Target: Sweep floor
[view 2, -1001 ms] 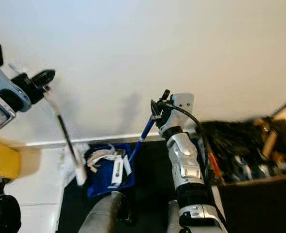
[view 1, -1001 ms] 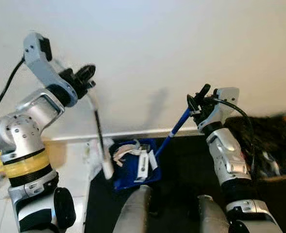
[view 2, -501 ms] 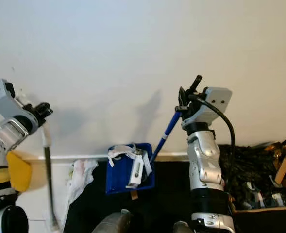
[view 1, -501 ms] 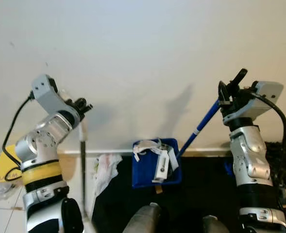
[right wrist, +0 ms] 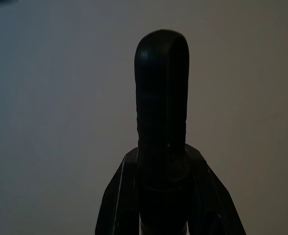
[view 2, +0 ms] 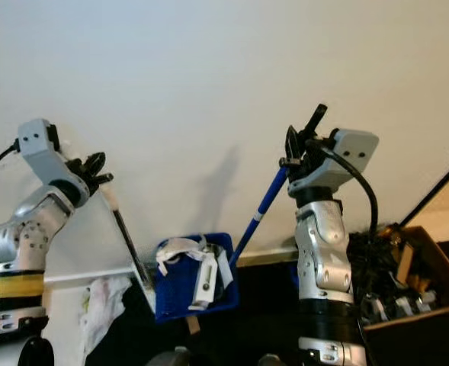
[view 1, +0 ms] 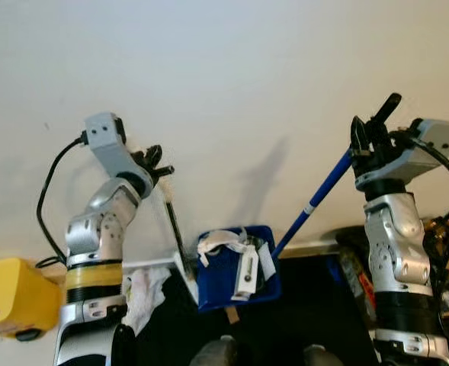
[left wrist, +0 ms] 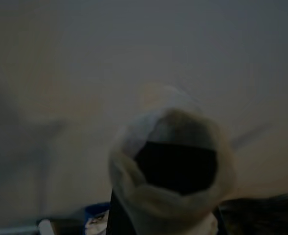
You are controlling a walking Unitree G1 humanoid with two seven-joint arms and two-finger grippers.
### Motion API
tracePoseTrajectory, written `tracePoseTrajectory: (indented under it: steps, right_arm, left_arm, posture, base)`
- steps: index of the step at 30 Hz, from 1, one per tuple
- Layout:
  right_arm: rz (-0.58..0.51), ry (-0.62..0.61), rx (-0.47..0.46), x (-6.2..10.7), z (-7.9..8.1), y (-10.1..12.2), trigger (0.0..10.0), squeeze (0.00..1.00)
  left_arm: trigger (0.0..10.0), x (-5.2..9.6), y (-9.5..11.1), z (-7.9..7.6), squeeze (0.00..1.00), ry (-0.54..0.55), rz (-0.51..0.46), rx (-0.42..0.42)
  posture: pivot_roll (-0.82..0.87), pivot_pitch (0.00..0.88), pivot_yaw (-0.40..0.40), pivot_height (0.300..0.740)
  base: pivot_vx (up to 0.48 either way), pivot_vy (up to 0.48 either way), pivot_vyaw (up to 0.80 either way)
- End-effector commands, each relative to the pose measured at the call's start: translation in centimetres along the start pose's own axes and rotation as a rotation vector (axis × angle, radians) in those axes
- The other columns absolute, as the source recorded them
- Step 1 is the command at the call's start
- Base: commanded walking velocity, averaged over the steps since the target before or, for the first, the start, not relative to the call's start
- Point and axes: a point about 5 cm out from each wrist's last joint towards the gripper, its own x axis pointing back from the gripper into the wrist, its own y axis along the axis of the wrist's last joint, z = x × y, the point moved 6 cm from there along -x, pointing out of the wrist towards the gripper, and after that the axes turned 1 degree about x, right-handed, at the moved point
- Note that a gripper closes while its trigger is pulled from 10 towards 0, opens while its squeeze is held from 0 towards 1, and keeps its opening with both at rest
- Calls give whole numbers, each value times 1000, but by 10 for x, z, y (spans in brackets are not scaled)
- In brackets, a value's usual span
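Both tools look light and stiff, long thin levers that will twist in a pinch, so gripping at the handle tops as now is giving reach but little torque control. Left gripper (view 1: 154, 162) is pinching the pale-capped top of the broom handle (view 1: 175, 232), which is slanting down to the floor edge by the wall. Right gripper (view 1: 370, 137) is clamping the black grip of the blue dustpan handle (view 1: 313, 203); the blue dustpan (view 1: 238, 263) is held up off the floor between the 2 arms, holding white scraps (view 1: 226, 245).

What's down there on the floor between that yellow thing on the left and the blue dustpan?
In the left eye view, a crumpled white rag lies between the yellow thing and the blue dustpan, along with the lower end of the broom stick.
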Motion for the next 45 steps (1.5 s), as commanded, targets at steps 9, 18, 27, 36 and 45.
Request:
tracePoseTrajectory:
  steps: [9,18,27,36,45]
  right_arm:
    - [-98,50,-51,-1,2,41,10000,0]
    - [-167,33,-120,-5,-1,68,10000,0]
    - [-211,23,-171,-10,-5,88,10000,0]
    - [-253,13,-169,-12,-13,106,10000,0]
    - [-243,16,-169,-12,-15,106,10000,0]
  left_arm:
    - [10000,0,-8,7,0,20,0,-115]
    - [10000,1,-21,-6,0,-36,-2,-180]
    - [10000,0,-28,-10,0,-54,5,-195]
    - [10000,0,-34,-13,0,-64,11,-195]
    - [10000,-1,-35,-15,0,-67,10,-190]
  posture:
    - [47,14,85,740]
    - [39,7,80,740]
    - [39,10,73,740]
    - [34,8,74,740]
    - [33,9,71,740]
  base:
    - [0,0,0]
    - [0,0,0]
    - [0,-27,0]
    - [0,-370,0]
    - [0,-442,0]
